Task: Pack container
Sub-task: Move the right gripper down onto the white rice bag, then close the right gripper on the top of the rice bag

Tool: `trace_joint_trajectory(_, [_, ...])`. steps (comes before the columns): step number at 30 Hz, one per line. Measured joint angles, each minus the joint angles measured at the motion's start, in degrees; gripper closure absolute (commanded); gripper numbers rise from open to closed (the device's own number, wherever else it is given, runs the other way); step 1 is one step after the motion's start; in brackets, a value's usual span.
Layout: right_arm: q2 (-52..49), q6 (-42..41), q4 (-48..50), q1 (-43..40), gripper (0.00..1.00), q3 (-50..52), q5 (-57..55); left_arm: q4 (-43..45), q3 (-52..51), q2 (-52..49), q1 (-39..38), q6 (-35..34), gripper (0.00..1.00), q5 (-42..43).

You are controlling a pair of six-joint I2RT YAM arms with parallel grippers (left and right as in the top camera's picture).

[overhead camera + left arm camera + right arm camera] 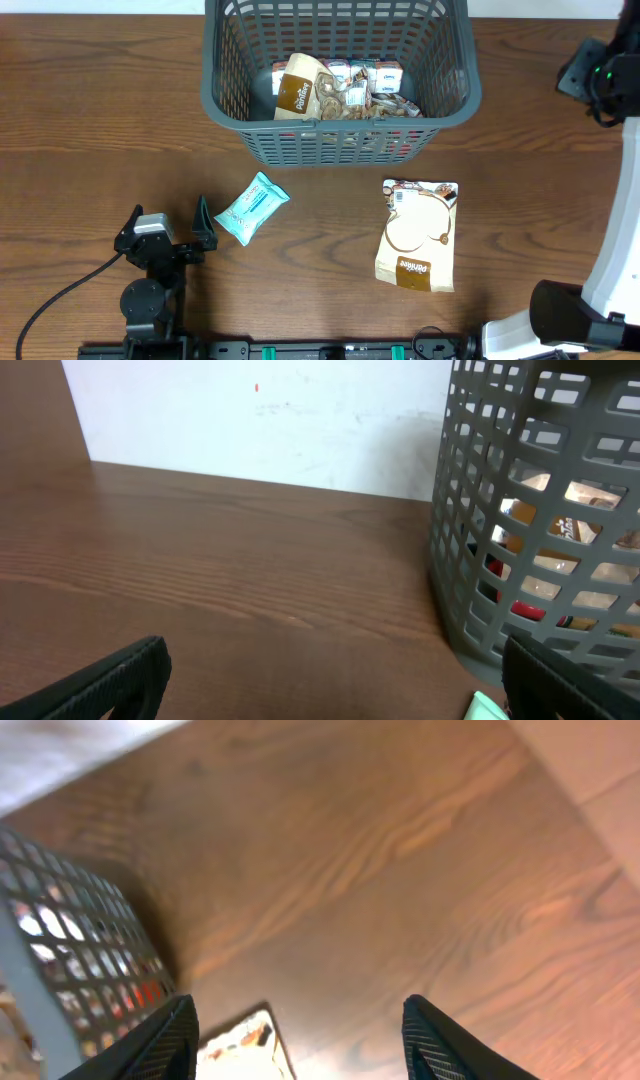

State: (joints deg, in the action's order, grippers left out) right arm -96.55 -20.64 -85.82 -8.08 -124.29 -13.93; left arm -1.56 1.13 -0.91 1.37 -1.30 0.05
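The container (214,96) is a dark grey slotted basket at the back centre, with several snack packs inside. In front of it on the table lie a teal pack (252,207) and a brown-and-white pouch (418,235). My left gripper (168,222) is raised at the front left, wide open and empty, with the teal pack just off its right finger. In the left wrist view the basket wall (540,510) rises at the right and a corner of the teal pack (485,708) shows. My right gripper (300,1040) hangs open and empty high above the table, right of the basket (60,960).
The right arm (600,70) stands at the table's right edge, with its white base (560,320) at the front right. A black cable (60,295) runs off from the left gripper. A pale wall (260,420) backs the table.
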Motion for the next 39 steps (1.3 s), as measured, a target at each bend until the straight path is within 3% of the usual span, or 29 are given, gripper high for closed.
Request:
trace_joint_trajectory(6, [5.2,-1.9,7.3,0.0,0.49,17.6,1.7,-0.1,0.1,0.0,0.0,0.0,0.01,0.0])
trace_joint_trajectory(11, [16.3,-2.5,18.0,0.0,0.50,37.8,5.6,-0.2,0.2,0.0,0.0,0.0,0.01,0.0])
trace_joint_trajectory(18, [26.4,-3.5,24.2,1.2,0.50,57.6,11.1,-0.3,0.2,0.0,0.0,0.0,0.01,0.0])
trace_joint_trajectory(32, [26.4,-15.9,38.6,17.2,0.47,77.2,10.5,-0.3,0.2,0.0,0.0,0.0,0.01,0.0])
trace_joint_trajectory(39, [26.4,-23.3,41.3,26.7,0.42,81.1,9.3,-0.3,0.2,0.0,0.0,0.0,0.01,0.0])
